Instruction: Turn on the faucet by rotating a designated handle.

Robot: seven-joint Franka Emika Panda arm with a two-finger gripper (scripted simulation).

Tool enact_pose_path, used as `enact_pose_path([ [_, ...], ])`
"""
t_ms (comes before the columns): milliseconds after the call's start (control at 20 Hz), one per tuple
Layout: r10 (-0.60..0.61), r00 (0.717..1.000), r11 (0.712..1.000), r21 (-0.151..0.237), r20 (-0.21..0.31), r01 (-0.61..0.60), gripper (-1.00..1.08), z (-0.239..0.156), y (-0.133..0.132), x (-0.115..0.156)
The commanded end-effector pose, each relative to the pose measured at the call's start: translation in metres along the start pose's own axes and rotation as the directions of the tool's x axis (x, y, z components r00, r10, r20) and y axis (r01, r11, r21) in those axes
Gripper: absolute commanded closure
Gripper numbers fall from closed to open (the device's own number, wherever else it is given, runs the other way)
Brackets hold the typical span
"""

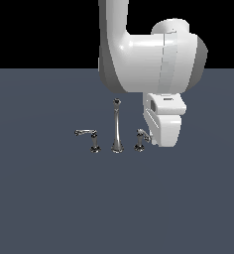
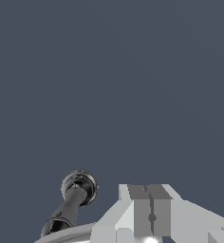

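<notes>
**Inspector A:** The small shiny chrome three-piece faucet (image 1: pixel 117 134) is recorded standing on the flat slate-grey worktop (image 1: pixel 49 208). Its tall thin curved central spout (image 1: pixel 117 126) is flanked by two short lever-topped posts. The designated handle (image 1: pixel 140 139), a short chrome post whose thin lever points toward the white robot hand, is found just beside the jaws (image 2: pixel 152 209), on the exterior view's left of them.

**Inspector B:** And the state of the jaws?

**Inspector A:** In the wrist view the two grey fingers (image 2: pixel 141 211) are seen pressed together with only a thin seam between them; nothing is clamped. A dark chrome post (image 2: pixel 73 201) is seen to one side of the shut jaws, not between them. Which post it is cannot be told from that view alone.

**Inspector B:** Progress?

**Inspector A:** The approach is judged largely made. Whether the hand is touching the lever cannot be determined, as the lever tip is partly hidden by the hand. No rotation can be confirmed. The push on the lever is judged to remain. The twin post (image 1: pixel 94 141) with its opposite lever is well apart from the jaws.
</notes>
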State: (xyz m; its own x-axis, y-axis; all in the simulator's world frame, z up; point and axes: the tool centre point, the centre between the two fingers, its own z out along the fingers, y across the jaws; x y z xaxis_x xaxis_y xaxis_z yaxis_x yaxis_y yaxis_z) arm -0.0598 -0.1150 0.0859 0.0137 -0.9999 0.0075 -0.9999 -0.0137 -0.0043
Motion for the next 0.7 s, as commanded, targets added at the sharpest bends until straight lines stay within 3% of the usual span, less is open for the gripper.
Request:
enact_pose_path([
  [0,-0.032,0.999,0.999,-0.004,0.007,0.032,1.08,0.0,0.004,-0.028],
  [50,-0.032,0.999,0.999,-0.004,0.007,0.032,1.08,0.0,0.004,-0.028],
  [100,0.005,1.0,1.0,-0.001,0.0,-0.005,1.08,0.0,0.004,-0.004],
  [650,-0.031,1.0,1.0,-0.004,0.007,0.031,1.08,0.0,-0.013,-0.071],
])
